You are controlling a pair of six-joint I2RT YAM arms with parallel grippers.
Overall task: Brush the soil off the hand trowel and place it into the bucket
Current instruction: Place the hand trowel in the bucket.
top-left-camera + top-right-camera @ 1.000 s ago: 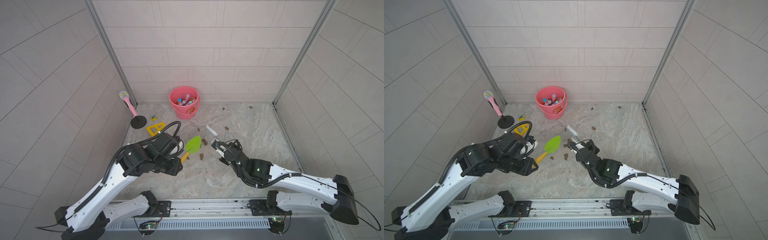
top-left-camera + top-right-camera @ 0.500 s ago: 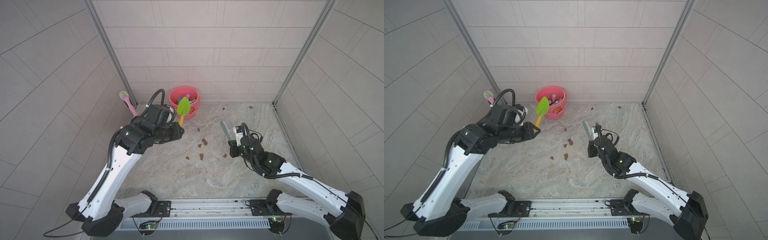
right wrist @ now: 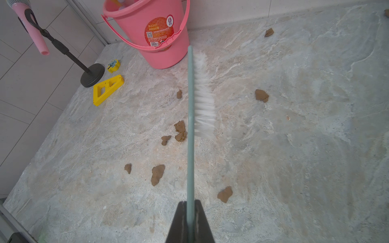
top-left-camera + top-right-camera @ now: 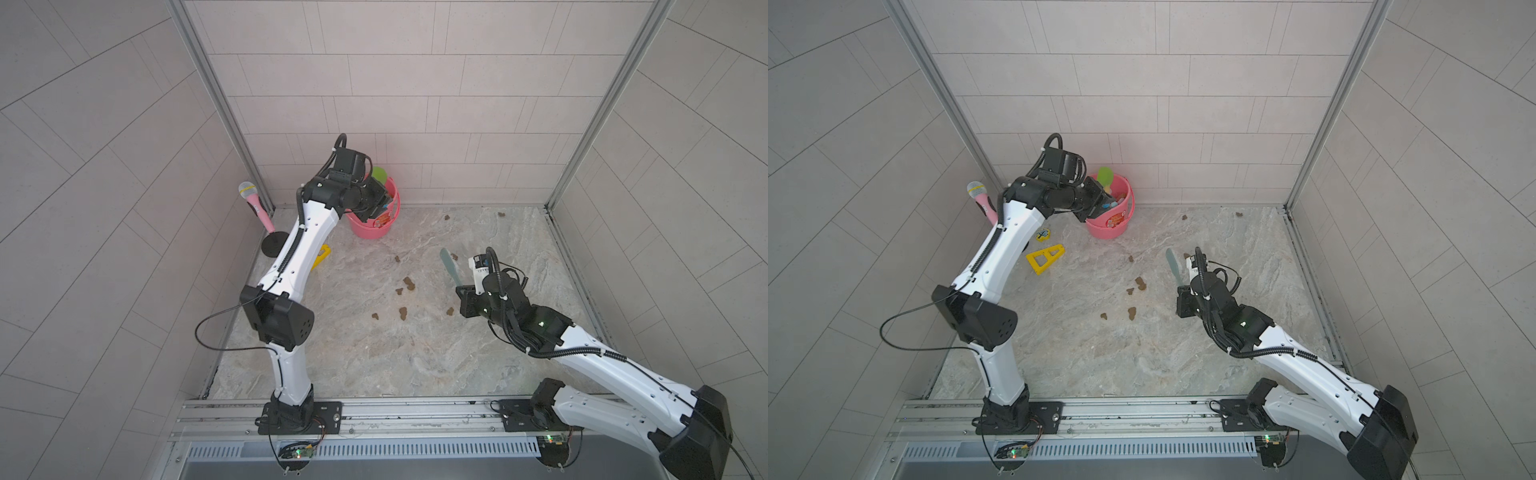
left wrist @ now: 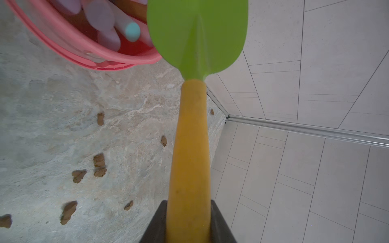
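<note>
Closest to me, the right tool (image 3: 190,207) is pinching the thin grey-green handle of the brush (image 3: 190,126). The white bristles are up in the air over the bench (image 3: 294,147), touching nothing. Below and around it the soil (image 3: 157,174) lies in brown lumps across the middle of the bench, with a couple more near the back wall.

Over on the left arm's side there's a yellow triangle block (image 3: 96,98), a small yellow piece (image 3: 113,65) just past it, and a pink microphone (image 3: 35,35) on a black stand by the side wall.

At the back sits the bucket (image 3: 168,56), with some pastel sticks inside. The left tool (image 5: 188,210) is clamped on the orange handle of the hand trowel (image 5: 197,37). The green blade looks clean and is in the air above the rim, not inside. The left arm hides part of the bucket in both top views.
</note>
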